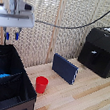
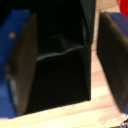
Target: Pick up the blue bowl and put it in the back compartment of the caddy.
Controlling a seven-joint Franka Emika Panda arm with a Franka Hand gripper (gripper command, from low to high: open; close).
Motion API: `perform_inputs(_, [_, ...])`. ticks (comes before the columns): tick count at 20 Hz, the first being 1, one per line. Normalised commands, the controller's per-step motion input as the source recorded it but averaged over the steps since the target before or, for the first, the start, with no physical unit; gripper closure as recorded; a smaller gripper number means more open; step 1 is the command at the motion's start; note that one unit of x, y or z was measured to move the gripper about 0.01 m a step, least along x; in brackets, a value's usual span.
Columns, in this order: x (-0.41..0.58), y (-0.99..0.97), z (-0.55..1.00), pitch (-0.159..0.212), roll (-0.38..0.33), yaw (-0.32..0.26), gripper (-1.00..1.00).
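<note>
- Caddy (image 1: 8,87): black soft-sided box at the near corner on the exterior view's left, standing on the wooden table (image 1: 79,102).
- Blue bowl (image 1: 0,76): lies inside the caddy; only part of its rim shows above the caddy wall. Which compartment holds it cannot be told with certainty.
- Red cup (image 1: 41,84): upright on the table, just beside the caddy on the exterior view's right.
- Dark-blue box (image 1: 65,68): stands on edge behind the cup, apart from it.
- Black machine (image 1: 103,50): farther back on the exterior view's right, near the woven screen.
- Gripper (image 1: 11,36): raised above the caddy, clear of the bowl. Jaws only slightly open and holding nothing; in the wrist view both fingers (image 2: 22,62) flank a dark caddy wall.
</note>
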Motion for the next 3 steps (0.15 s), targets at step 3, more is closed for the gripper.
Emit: perform_inputs(3, [0.321,-0.08,0.59,-0.129,-0.085,0.005,-1.00])
